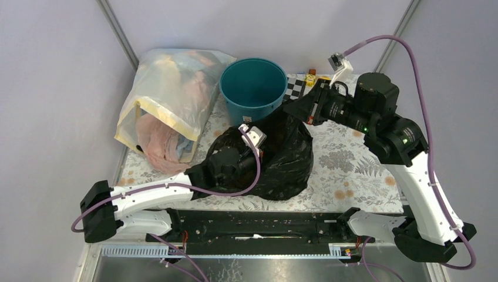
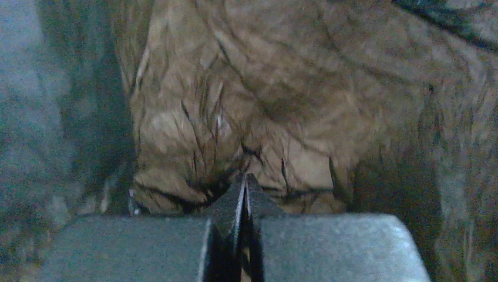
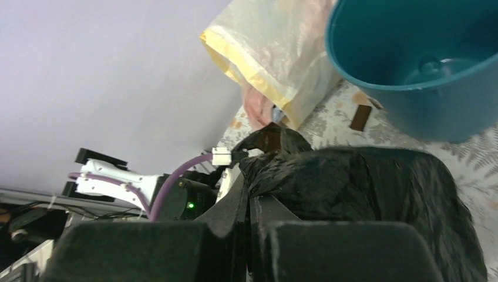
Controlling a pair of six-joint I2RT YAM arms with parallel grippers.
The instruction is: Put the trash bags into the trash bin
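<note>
Trash bag [image 1: 289, 160] — bin [image 1: 252, 109] behind, clothes bag [image 1: 169, 94] beside

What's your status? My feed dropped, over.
Both shut: left hand empty inside the black trash bag, right hand pinches it. Bag on table, outside teal bin. Clothes bag beside bin, not in the way.

black bag [image 1: 288, 158] bulging, teal bin [image 1: 258, 111] upright
</note>
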